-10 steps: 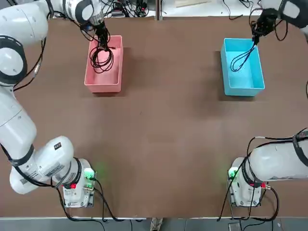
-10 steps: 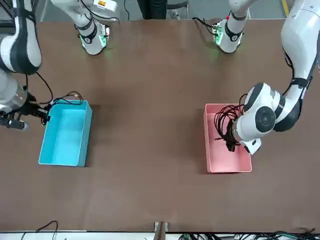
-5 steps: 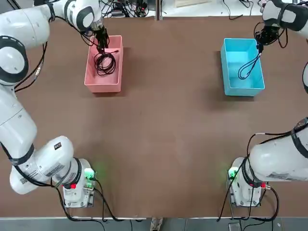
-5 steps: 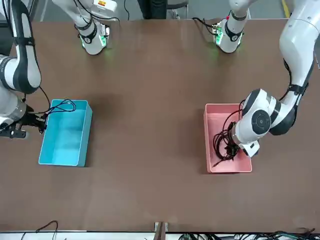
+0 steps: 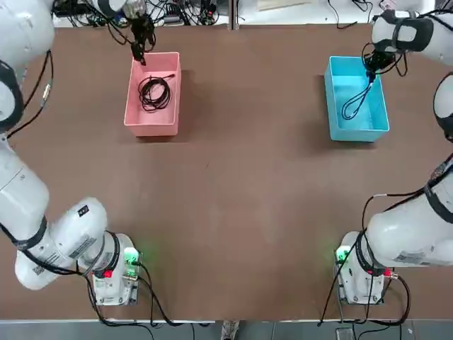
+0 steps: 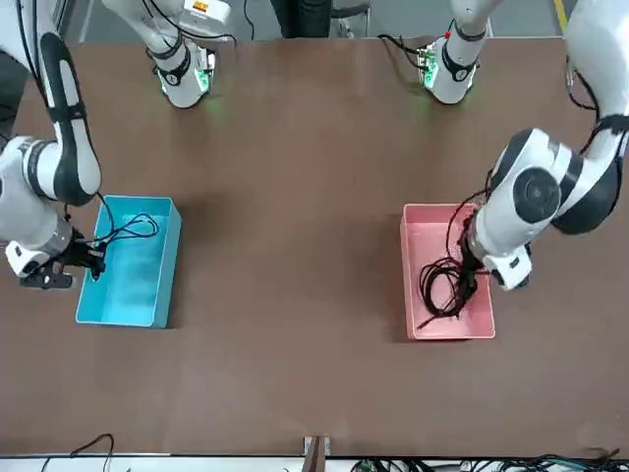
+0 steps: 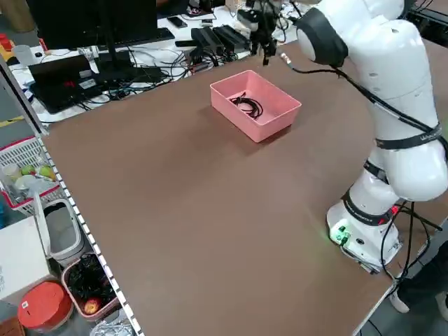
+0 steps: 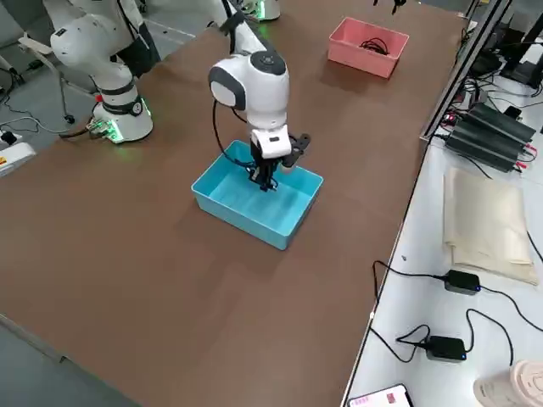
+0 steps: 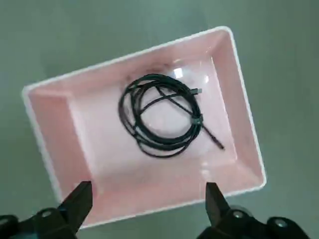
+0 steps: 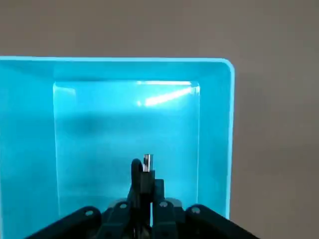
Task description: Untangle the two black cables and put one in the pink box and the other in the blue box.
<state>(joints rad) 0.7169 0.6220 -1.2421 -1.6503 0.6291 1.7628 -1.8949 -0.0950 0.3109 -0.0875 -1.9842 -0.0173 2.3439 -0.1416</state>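
left gripper [image 9: 148, 196], spread wide and holding 0 things, is above the pink bin [image 9: 94, 154]; 1 coiled black cable [image 9: 134, 128] lies inside. right gripper [image 10: 147, 194] pinches 1 looped black cable [image 10: 135, 174] over the blue bin [image 10: 119, 124], by the table's [image 5: 233, 234] far right corner.

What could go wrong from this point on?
The right gripper is shut on its black cable, whose loop dangles over the blue box; released off-centre, it might drape across the rim. The cable's plug juts from the fingers and could catch on that wall if lowered too close.
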